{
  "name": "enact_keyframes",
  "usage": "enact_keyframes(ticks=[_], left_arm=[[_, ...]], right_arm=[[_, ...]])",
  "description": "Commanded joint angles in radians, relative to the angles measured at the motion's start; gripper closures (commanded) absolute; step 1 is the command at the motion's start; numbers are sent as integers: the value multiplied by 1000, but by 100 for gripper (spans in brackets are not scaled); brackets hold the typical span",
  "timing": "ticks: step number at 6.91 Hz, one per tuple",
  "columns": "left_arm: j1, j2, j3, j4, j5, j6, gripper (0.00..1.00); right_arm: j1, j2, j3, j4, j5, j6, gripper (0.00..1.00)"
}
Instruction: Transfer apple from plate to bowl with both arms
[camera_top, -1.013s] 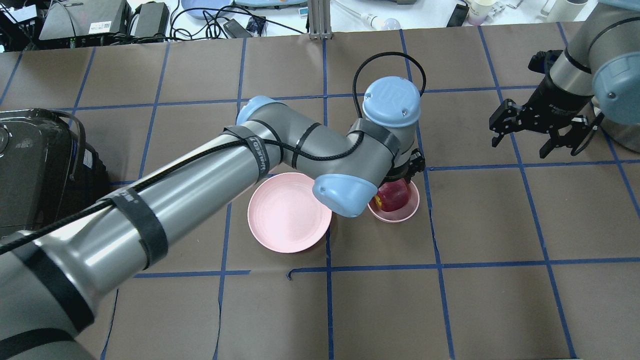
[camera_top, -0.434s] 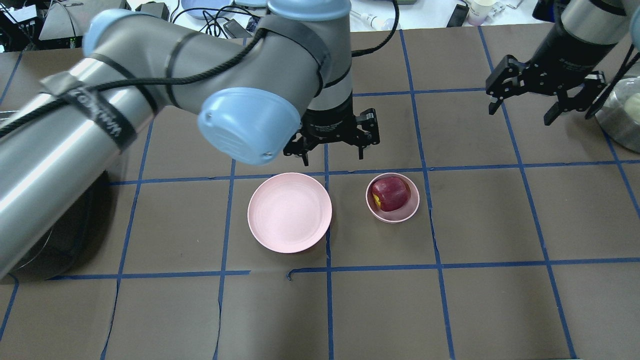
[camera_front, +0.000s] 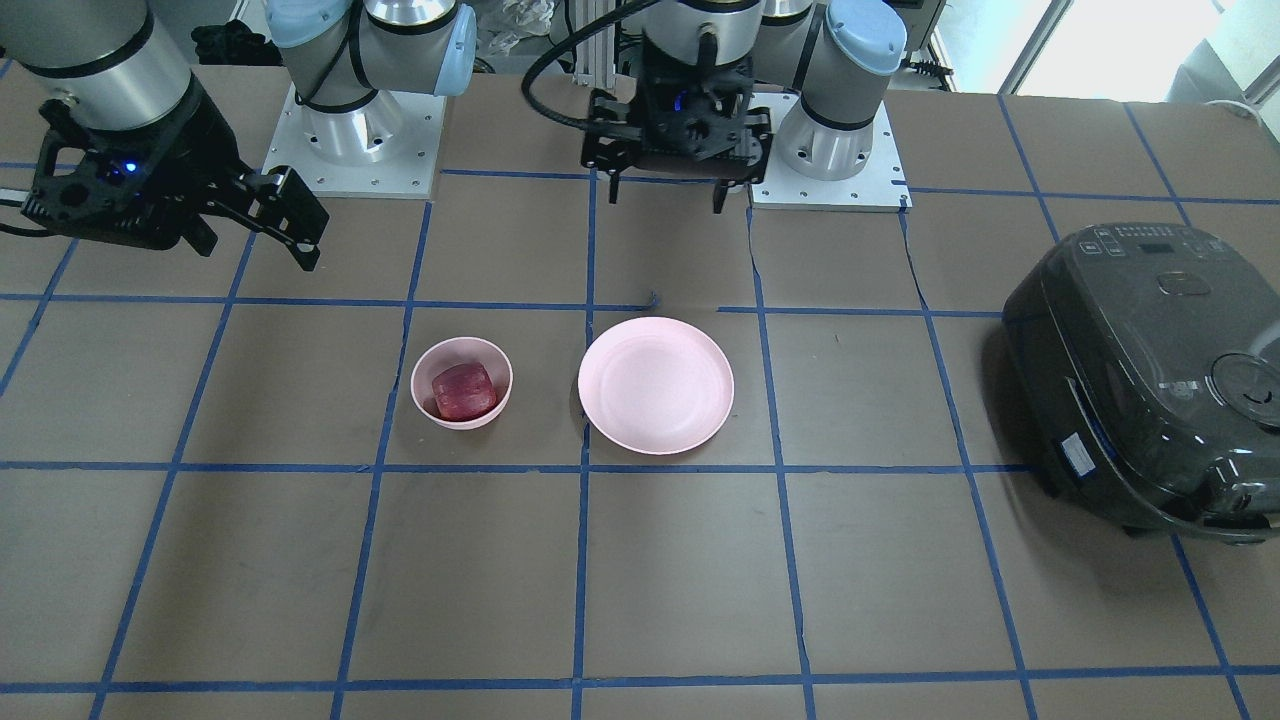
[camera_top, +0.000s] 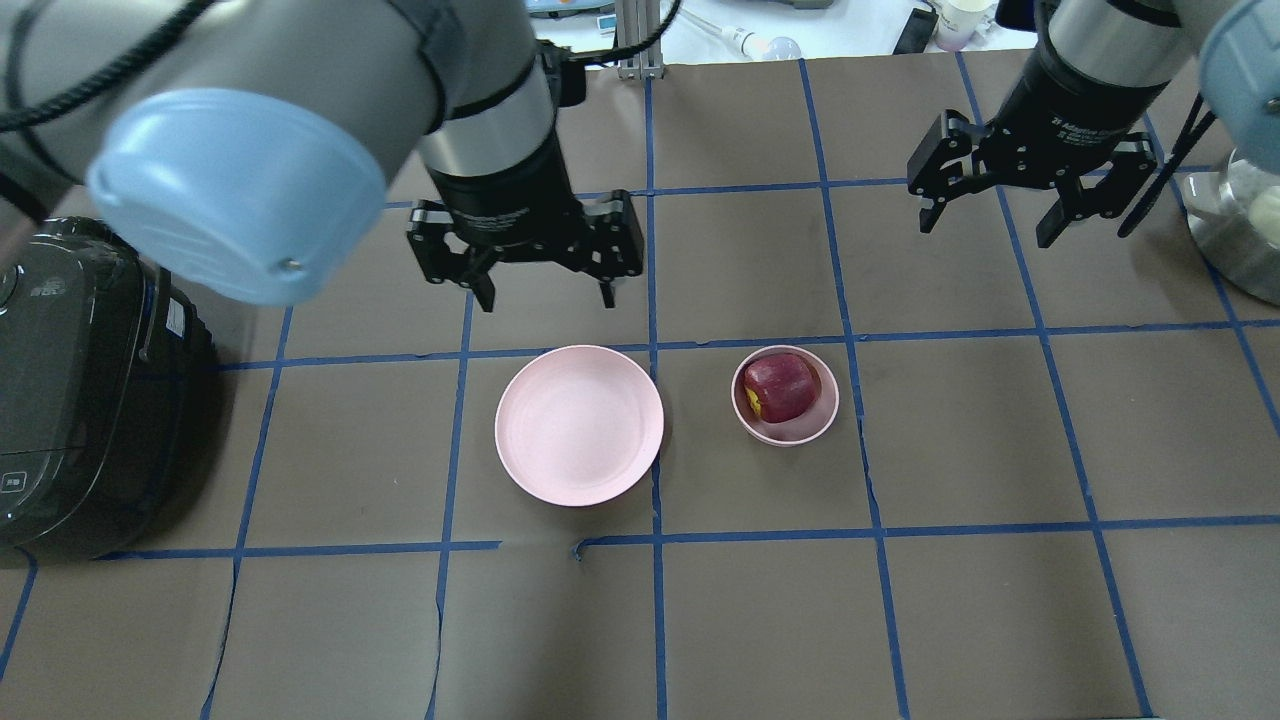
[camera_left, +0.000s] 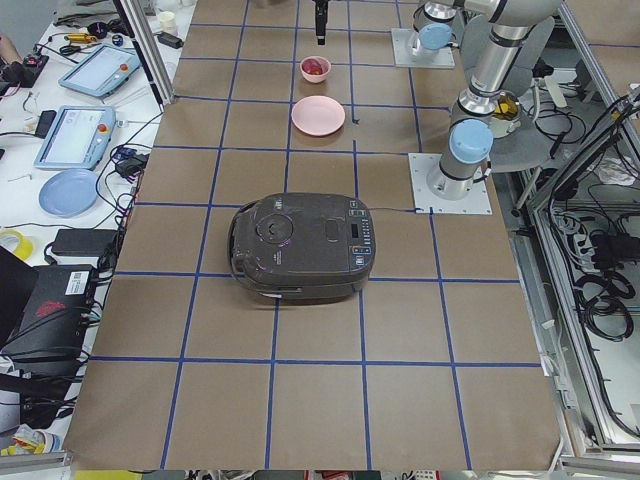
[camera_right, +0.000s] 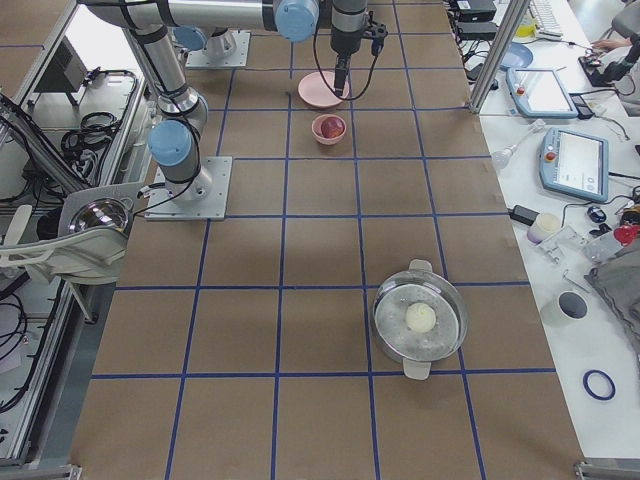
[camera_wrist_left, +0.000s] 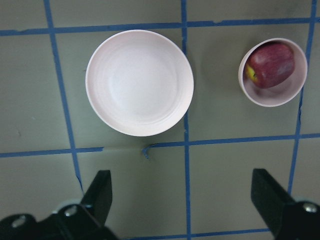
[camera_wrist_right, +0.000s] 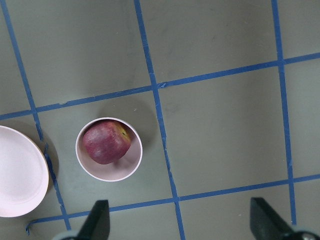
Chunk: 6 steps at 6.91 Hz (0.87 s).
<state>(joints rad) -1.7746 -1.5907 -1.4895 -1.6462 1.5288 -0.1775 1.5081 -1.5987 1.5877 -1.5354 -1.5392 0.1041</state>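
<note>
Nearest to us the plate (camera_top: 580, 430) lies bare. Just beside it the bowl (camera_top: 795, 432) holds the apple (camera_top: 782, 387), so we judge the transfer done, and only the retreat remains. Further off, the left gripper (camera_top: 547, 298) hangs beyond the plate, fingers spread wide and holding nothing. The right gripper (camera_top: 985, 232), further off and well apart from the bowl, is spread and empty too. To retreat well, we keep both arms high and away from the dishes, so that no finger catches the bowl's rim. Since 0.4 s ago the left gripper has slid sideways, from beyond the gap between the dishes to beyond the plate; the apple and dishes have not moved.
</note>
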Motion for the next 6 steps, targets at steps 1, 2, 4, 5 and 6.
enact_keyframes(ticks=[1,2,4,5,6], left_arm=[[139,15,-3,52,11,122,0],[147,12,-6,84,10,122,0],[142,18,-23,89,10,122,0],[142,21,-23,89,10,122,0],[142,21,-23,89,10,121,0]], right_arm=[[21,-7,5,3,-12,5,0],[21,-7,0,9,-12,3,0],[21,-6,5,9,-15,3,0],[21,-6,5,8,-12,3,0],[21,-4,5,8,-13,3,0]])
